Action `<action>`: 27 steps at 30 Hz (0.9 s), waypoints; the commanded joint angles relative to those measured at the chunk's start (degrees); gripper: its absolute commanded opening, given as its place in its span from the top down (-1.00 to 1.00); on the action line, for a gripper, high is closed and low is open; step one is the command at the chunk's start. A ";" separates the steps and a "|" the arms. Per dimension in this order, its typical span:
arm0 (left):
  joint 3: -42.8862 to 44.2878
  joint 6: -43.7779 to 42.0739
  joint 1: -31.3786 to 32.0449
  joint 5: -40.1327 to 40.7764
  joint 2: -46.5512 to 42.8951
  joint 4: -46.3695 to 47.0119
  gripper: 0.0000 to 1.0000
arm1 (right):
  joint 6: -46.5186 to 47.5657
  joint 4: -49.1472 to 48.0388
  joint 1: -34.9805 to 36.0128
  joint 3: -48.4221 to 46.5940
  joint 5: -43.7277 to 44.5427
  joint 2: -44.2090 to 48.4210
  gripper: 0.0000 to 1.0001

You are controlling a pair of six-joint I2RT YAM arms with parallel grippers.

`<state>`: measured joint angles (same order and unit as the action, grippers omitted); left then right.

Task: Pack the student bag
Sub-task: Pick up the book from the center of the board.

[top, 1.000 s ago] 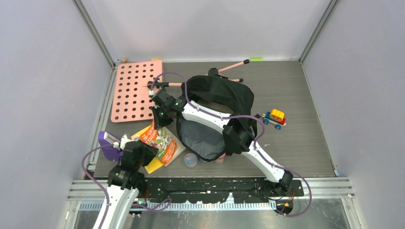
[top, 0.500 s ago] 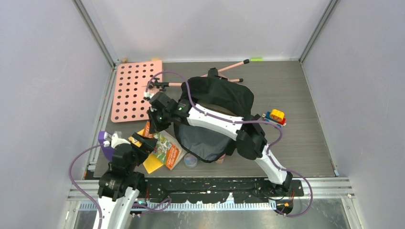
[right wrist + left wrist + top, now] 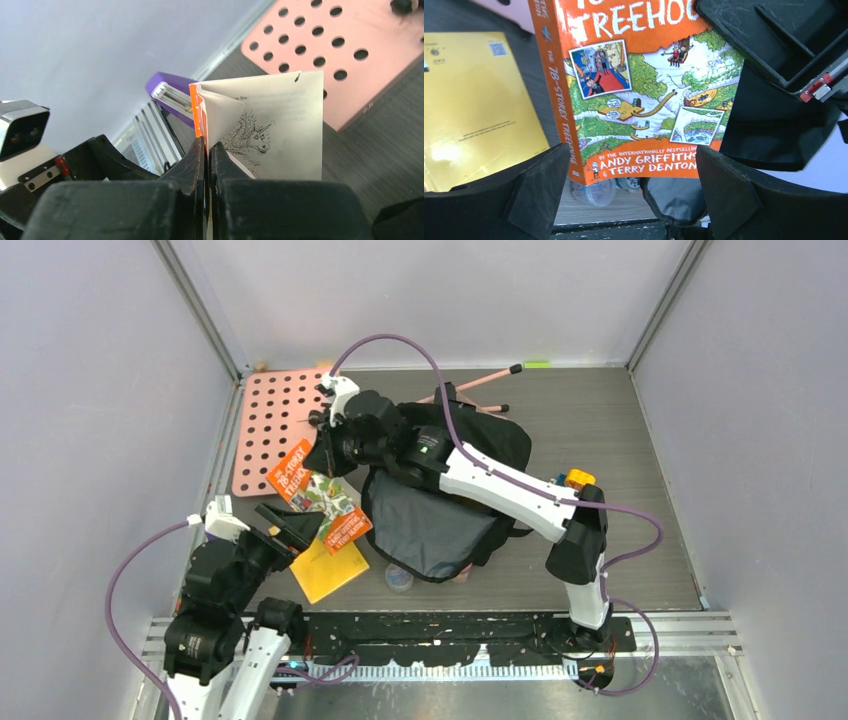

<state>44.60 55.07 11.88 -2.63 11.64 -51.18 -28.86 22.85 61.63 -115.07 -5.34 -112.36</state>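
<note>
Top external view showed one student bag (image 3: 430, 530) at the middle of the table (image 3: 640, 540), partly covered by the right arm (image 3: 500, 485). One orange book (image 3: 322, 502) was clamped in the right gripper (image 3: 206, 145). The left gripper (image 3: 633, 157) fingers stood wide apart. One toy (image 3: 578, 478) was mostly hidden behind the arm.

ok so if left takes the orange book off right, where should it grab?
Probably the lower edge beside the spine, coming up from the near side. The orange book hangs tilted from the right gripper, shut on its upper edge, where cover and pages splay apart; the spine binds them. The open left gripper faces that lower edge.
</note>
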 commanded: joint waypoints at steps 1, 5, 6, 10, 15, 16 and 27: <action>5.03 -3.55 -0.17 -4.43 2.20 1.87 -0.99 | -0.49 -12.05 0.20 -0.11 -0.12 8.02 0.99; 7.84 -4.78 -0.19 -5.10 2.19 2.52 -0.99 | -0.38 -13.43 0.23 -0.68 -0.48 10.65 0.99; 8.58 -5.25 -0.18 -5.07 2.02 2.42 -0.99 | -0.22 -13.48 0.24 -0.82 -0.51 11.56 0.99; 11.59 -7.11 -0.19 -5.06 2.03 1.62 -0.99 | 0.09 -14.05 0.24 -0.71 -0.88 13.79 0.99; 12.57 -10.37 -0.05 -8.22 1.90 3.40 -0.99 | -0.66 -15.39 0.25 1.08 -2.78 16.67 0.99; 12.22 -10.53 -0.05 -9.62 2.02 4.48 -0.99 | -0.93 -15.95 0.25 1.43 -3.61 17.66 0.99; 8.13 -5.01 -0.01 -26.34 5.74 28.76 -0.99 | -3.40 -18.46 0.20 6.29 -8.00 25.21 0.99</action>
<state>54.11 47.83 11.88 -21.08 15.42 -35.62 -30.48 13.63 61.67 -108.57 -11.14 -92.49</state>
